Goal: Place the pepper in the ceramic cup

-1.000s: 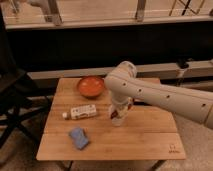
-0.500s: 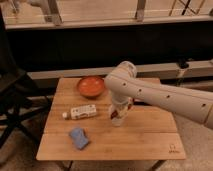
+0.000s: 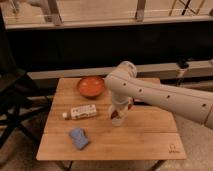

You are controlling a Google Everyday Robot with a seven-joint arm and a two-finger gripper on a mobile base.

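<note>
Wooden table point(image 3: 145, 135), slatted top; small dark logo at its front-R corner, too small to read. Dark chair point(image 3: 11, 100) stands off the table's L end. White robot arm point(image 3: 165, 97) comes in from the R, elbow above the table's back edge, wrist bent straight down. Orange-red bowl point(image 3: 91, 86) sits at back ctr, upright, just L of the arm. White bottle point(image 3: 80, 111) lies on its side, cap to the L; label has marks but none legible. Blue cloth-like thing point(image 3: 78, 138) lies near the front edge, apart from the bottle. Gripper point(image 3: 118, 116) points down at table ctr, R of the bottle; grip state can't be made out. Ceramic cup point(image 3: 118, 122): pale shape right under the gripper, mostly hidden. Pepper point(image 3: 114, 114): dark red patch at the gripper's lower end, just above the cup; long axis and heading can't tell.
</note>
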